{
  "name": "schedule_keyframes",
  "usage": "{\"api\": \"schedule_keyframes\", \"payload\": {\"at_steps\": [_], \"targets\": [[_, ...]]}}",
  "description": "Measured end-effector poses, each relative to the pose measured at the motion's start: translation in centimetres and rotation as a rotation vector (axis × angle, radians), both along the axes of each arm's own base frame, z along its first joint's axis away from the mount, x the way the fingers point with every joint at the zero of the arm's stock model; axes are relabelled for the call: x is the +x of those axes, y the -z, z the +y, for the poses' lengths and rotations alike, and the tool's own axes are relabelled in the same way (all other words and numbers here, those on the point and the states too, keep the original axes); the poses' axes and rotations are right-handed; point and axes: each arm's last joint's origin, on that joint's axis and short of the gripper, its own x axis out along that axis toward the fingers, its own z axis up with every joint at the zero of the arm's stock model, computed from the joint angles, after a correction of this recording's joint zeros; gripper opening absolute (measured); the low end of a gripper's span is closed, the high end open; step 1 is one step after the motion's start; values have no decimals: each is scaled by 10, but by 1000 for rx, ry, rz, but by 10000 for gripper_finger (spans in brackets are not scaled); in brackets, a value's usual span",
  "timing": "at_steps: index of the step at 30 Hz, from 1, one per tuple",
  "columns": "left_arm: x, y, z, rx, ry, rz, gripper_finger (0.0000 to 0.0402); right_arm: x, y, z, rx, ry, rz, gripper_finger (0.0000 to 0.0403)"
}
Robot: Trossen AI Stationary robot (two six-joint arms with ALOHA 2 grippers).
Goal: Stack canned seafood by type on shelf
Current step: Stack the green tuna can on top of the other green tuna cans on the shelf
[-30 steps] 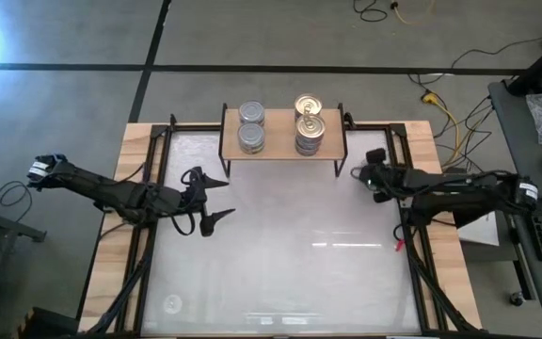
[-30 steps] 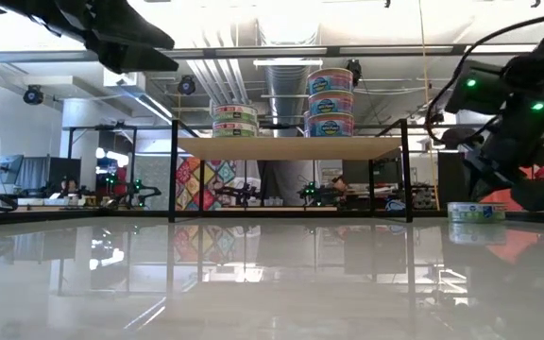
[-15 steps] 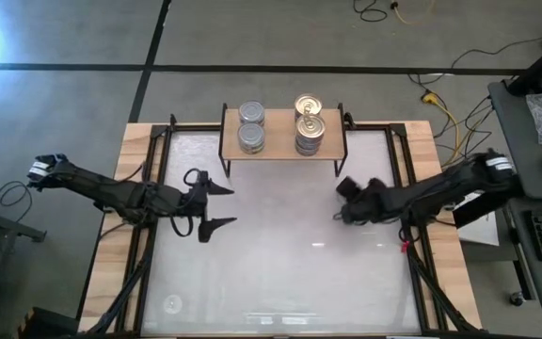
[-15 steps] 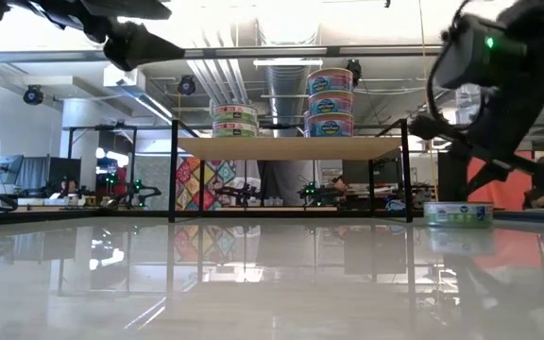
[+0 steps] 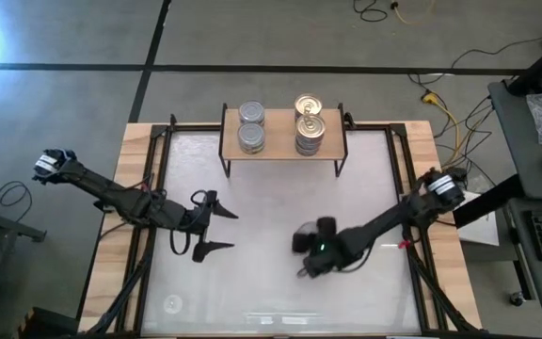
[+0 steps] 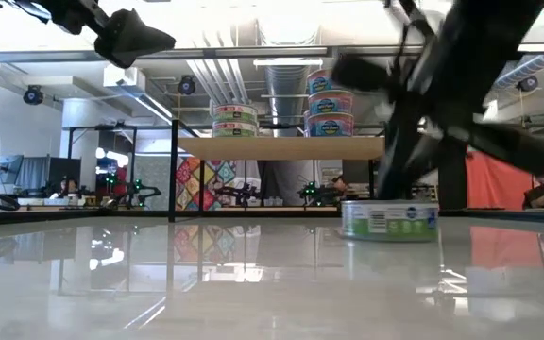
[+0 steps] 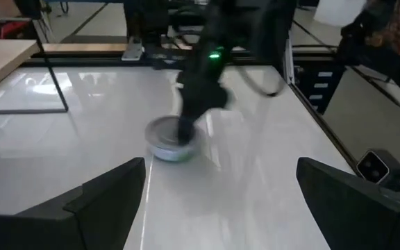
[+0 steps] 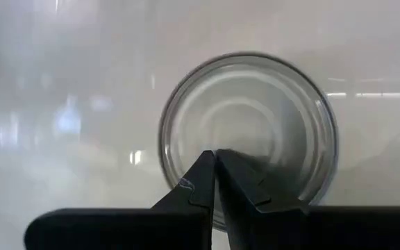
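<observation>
**Right gripper, closed, presses on a lone tin at mid-table**

The white table point(image 5: 271, 282) with its wooden edge carries everything. At its far edge stands the shelf point(image 5: 283, 149), a light-wood board on thin black legs. On it sit two silver-topped stacks point(image 5: 251, 127) on the left and two gold pull-ring stacks point(image 5: 309, 122) on the right; in the low view the gold-topped stack rises higher than the silver one.

The right arm reaches in from the table's right side towards the middle. Its right gripper point(image 8: 216, 182) has its fingers pressed together with nothing between them, and their tips rest on the plain silver top of a single tin point(image 8: 248, 135). That tin point(image 6: 389, 219) stands upright on the table surface, well in front of the shelf and towards the right of centre, its label showing white, green and blue.

The left arm waits over the left part of the table. Its left gripper point(image 5: 209, 231) hangs above the surface with fingers spread wide and empty, well apart from the tin.
</observation>
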Motion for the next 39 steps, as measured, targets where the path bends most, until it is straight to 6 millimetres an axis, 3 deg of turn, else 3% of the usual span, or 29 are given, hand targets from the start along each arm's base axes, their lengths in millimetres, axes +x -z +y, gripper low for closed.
{"api": "schedule_keyframes", "payload": {"at_steps": [4,9,13,16,24,30,39], "targets": [[0,1,-6,25,14,-12,359,14,-28,29,-108,-226,20,13],[4,3,-9,32,21,-20,359,16,-64,51,-279,-453,86,13],[11,6,-11,26,17,-30,359,13,-87,62,-382,-612,151,13],[17,12,-15,19,-5,-28,359,6,-93,64,-440,-694,243,13],[23,41,-48,75,-100,22,359,-19,-80,56,-397,-779,540,13],[29,76,-74,32,-142,68,359,-27,-57,49,-363,-785,626,13],[47,122,-87,-27,-235,34,359,-31,-33,43,-387,-837,686,13]]}}
